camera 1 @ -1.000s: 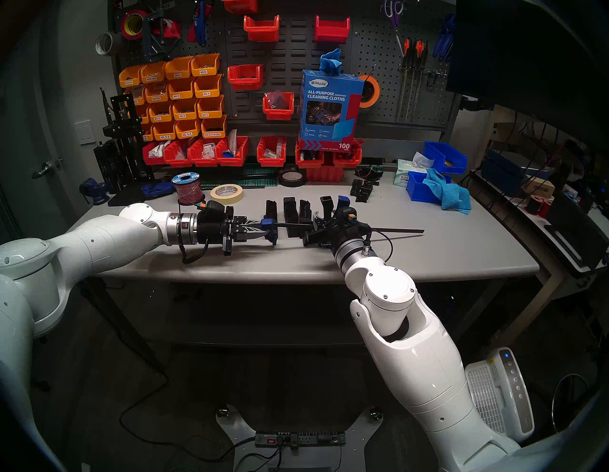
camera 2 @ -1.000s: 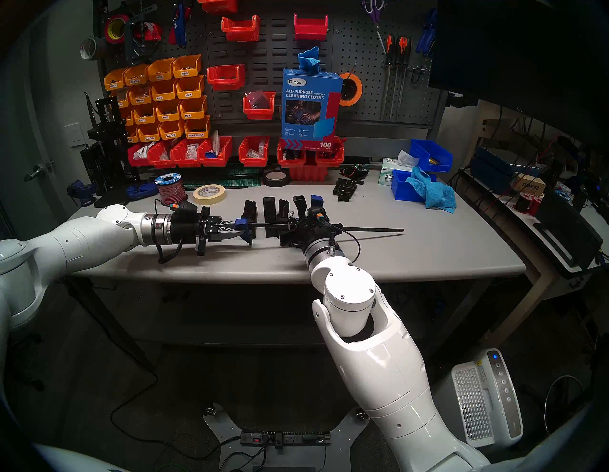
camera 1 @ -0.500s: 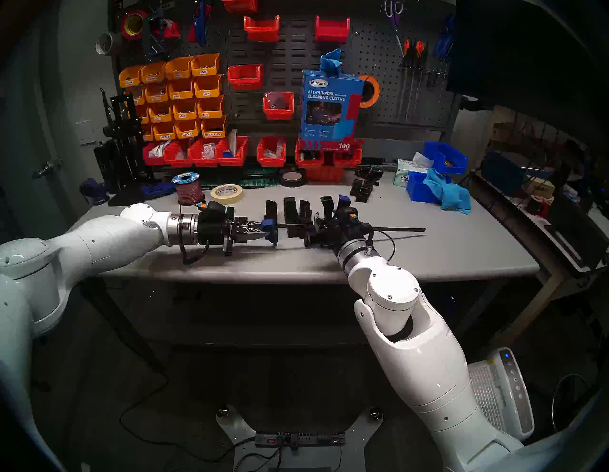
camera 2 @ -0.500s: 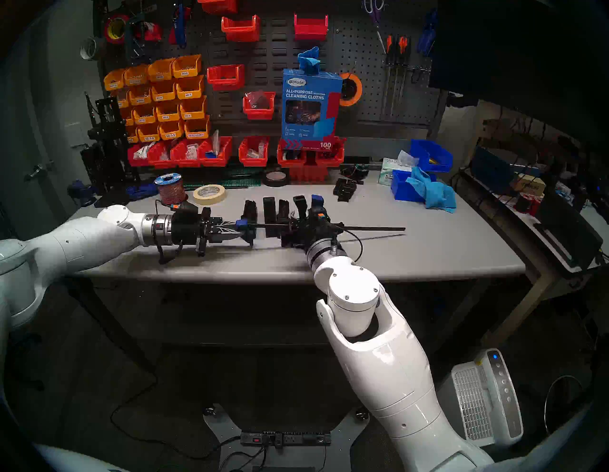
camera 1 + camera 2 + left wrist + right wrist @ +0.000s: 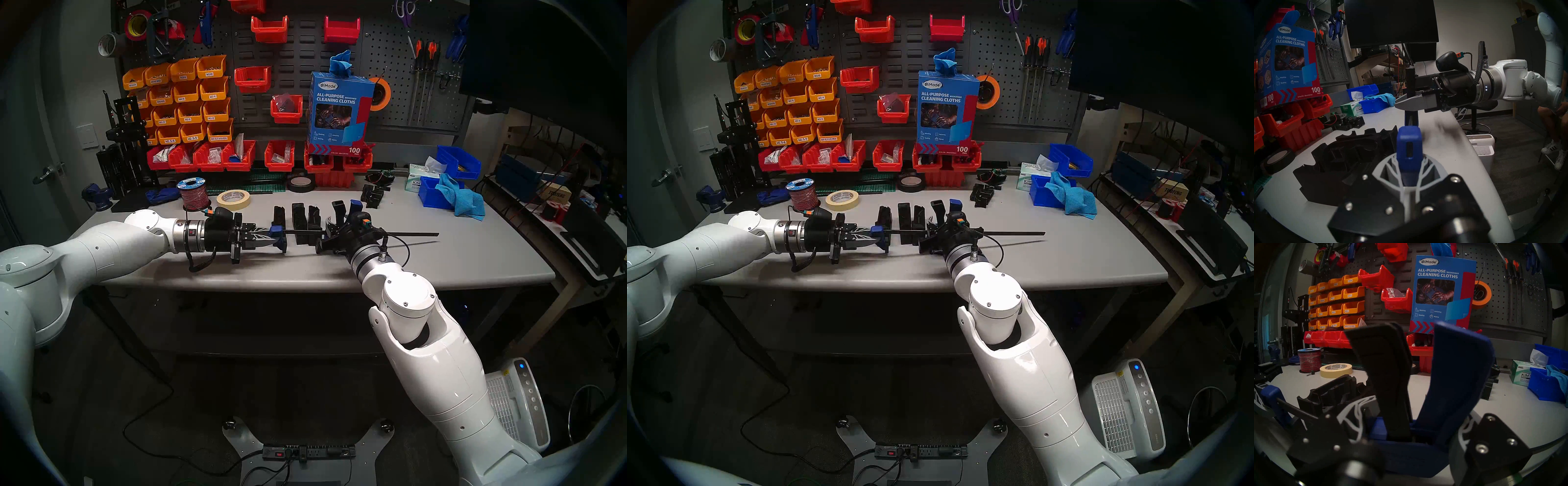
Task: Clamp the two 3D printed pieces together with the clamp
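Left gripper (image 5: 268,237) is pinching shut on the fixed blue end jaw of the long black-barred blue-jawed bar clamp (image 5: 407,234). Right gripper (image 5: 334,234) is squeezing its blue-and-black trigger handle. Three matte black upright printed pieces (image 5: 305,222) are standing on the grey table (image 5: 475,258), behind the clamp's bar.

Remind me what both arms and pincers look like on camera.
Both arms are glossy white shells ending in a silver wrist ring and black pincer body. The left pincer and right pincer have grey fingers with a white branching rib pattern. A black cable loops beside each wrist, with an orange-and-teal plug on top.
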